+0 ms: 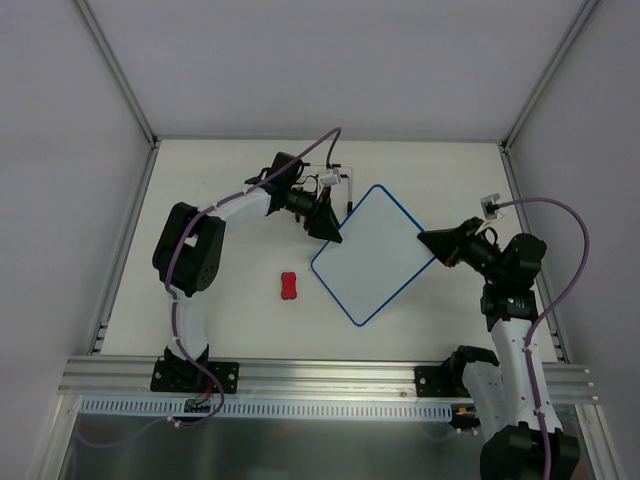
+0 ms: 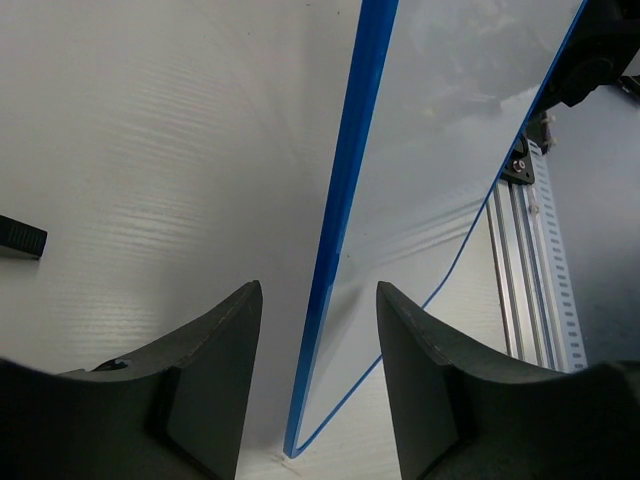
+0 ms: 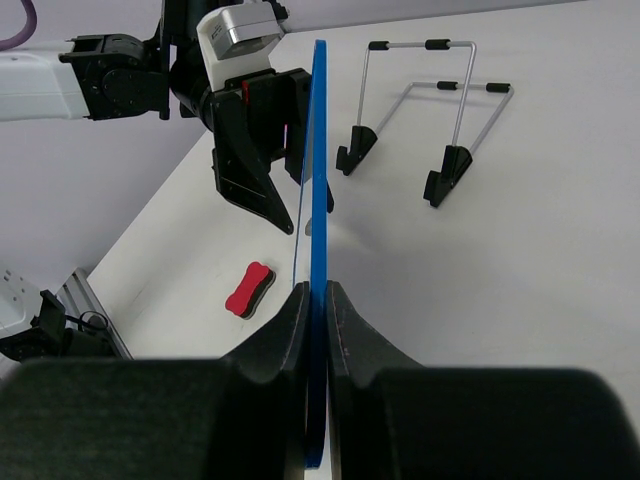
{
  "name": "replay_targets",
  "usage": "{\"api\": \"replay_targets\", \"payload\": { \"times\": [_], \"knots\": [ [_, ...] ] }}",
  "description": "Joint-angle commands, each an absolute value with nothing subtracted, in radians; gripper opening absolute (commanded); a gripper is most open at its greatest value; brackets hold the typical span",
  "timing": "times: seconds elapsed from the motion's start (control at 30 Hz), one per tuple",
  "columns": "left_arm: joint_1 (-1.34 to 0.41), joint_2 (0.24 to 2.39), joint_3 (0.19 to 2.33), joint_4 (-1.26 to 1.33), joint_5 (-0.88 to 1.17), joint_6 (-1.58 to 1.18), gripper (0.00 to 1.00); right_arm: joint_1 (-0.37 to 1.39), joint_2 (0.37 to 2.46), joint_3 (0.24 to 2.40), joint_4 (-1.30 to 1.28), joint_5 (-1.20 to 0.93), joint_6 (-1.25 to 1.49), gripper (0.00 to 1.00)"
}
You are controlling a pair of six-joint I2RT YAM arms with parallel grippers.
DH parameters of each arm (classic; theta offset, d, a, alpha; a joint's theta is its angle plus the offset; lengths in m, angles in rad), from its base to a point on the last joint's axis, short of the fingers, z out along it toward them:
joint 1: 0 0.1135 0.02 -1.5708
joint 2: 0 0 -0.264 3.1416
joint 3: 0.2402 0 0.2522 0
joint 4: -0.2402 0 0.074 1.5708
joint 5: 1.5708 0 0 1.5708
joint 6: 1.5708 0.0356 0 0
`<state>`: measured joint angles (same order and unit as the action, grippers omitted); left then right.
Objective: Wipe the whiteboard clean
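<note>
The whiteboard [image 1: 375,255], white with a thin blue frame, shows no marks on its face in the top view. My right gripper [image 1: 432,243] is shut on its right corner; in the right wrist view the jaws pinch the blue edge [image 3: 319,150] at the gripper [image 3: 318,300]. My left gripper [image 1: 328,232] is open at the board's left corner. In the left wrist view the board's edge [image 2: 350,170] stands between the spread fingers of the gripper [image 2: 318,330], touching neither, its corner up off the table. The red eraser [image 1: 290,286] lies on the table left of the board, also seen in the right wrist view [image 3: 248,289].
The black wire stand [image 1: 340,185] sits behind the left gripper at the back, and shows in the right wrist view [image 3: 430,110]. Grey walls enclose the white table [image 1: 240,310]. An aluminium rail [image 1: 330,375] runs along the near edge.
</note>
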<state>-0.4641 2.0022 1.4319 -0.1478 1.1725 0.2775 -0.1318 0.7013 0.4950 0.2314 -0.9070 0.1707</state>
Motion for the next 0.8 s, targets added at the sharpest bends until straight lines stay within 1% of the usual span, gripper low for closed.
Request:
{"api": "replay_targets", "payload": {
  "times": [0.0,0.07,0.27,0.3,0.43,0.47,0.5,0.63,0.77],
  "knots": [
    [-0.468,1.997,1.468,-0.127,1.216,0.327,0.48,-0.126,0.695,0.554,0.316,-0.936,0.14,0.0],
    [-0.469,1.999,1.463,-0.127,1.235,0.328,0.43,-0.126,0.69,0.551,0.316,-0.936,0.14,0.0],
    [-0.472,2.009,1.456,-0.127,1.29,0.33,0.41,-0.126,0.695,0.546,0.318,-0.934,0.135,0.0],
    [-0.472,2.011,1.454,-0.127,1.301,0.33,0.38,-0.126,0.698,0.548,0.318,-0.934,0.135,0.0],
    [-0.471,2.014,1.457,-0.127,1.318,0.328,0.17,-0.126,0.699,0.546,0.318,-0.933,0.13,0.0],
    [-0.471,2.011,1.457,-0.127,1.321,0.328,0.04,-0.126,0.701,0.545,0.318,-0.933,0.129,0.0],
    [-0.471,2.011,1.457,-0.126,1.324,0.327,0.01,-0.126,0.7,0.542,0.318,-0.931,0.121,0.0],
    [-0.465,1.987,1.457,-0.127,1.345,0.321,0.0,-0.124,0.699,0.526,0.318,-0.92,0.104,0.0],
    [-0.451,1.941,1.456,-0.127,1.377,0.308,0.0,-0.127,0.696,0.502,0.316,-0.903,0.091,0.06]
  ]
}}
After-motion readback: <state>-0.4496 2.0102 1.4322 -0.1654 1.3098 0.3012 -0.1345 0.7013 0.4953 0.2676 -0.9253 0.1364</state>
